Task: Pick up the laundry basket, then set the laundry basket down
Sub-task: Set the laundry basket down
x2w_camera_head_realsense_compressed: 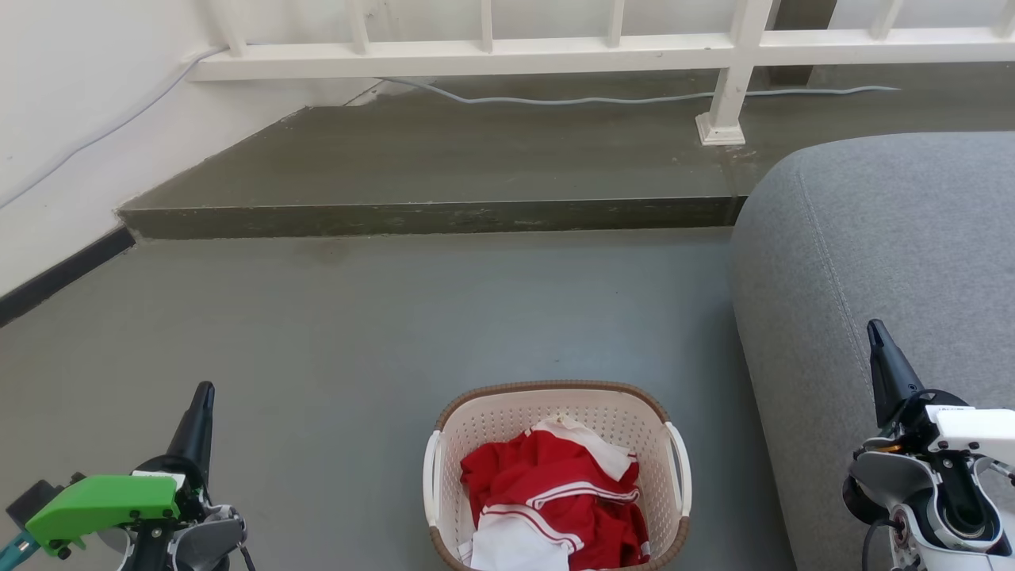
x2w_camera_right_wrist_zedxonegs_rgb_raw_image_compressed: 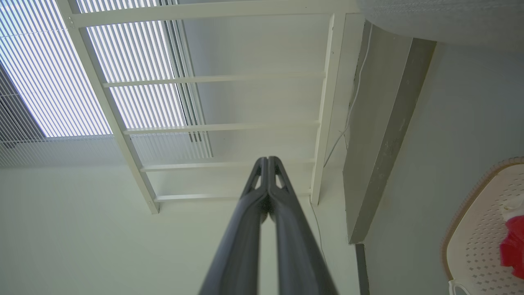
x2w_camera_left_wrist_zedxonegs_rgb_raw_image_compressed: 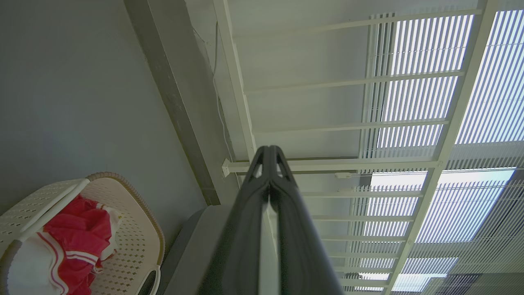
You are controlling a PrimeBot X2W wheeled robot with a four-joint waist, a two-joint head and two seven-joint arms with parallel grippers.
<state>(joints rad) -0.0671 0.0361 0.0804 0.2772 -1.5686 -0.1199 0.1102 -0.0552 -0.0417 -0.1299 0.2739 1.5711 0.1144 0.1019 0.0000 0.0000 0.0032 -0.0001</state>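
You are over a grey floor with a raised step and white railing ahead and a grey sofa on your right. Your left gripper and right gripper are both clenched on nothing, tips raised at either side. The laundry basket sits on the floor between them, holding red and white clothes, its long axis running left to right; the handles face outward, one toward each arm, neither arm clearly nearer.

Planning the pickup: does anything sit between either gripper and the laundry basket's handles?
Nothing visible does. Bare floor separates the left gripper from the laundry basket; the right gripper hangs before the grey sofa, beside the basket.
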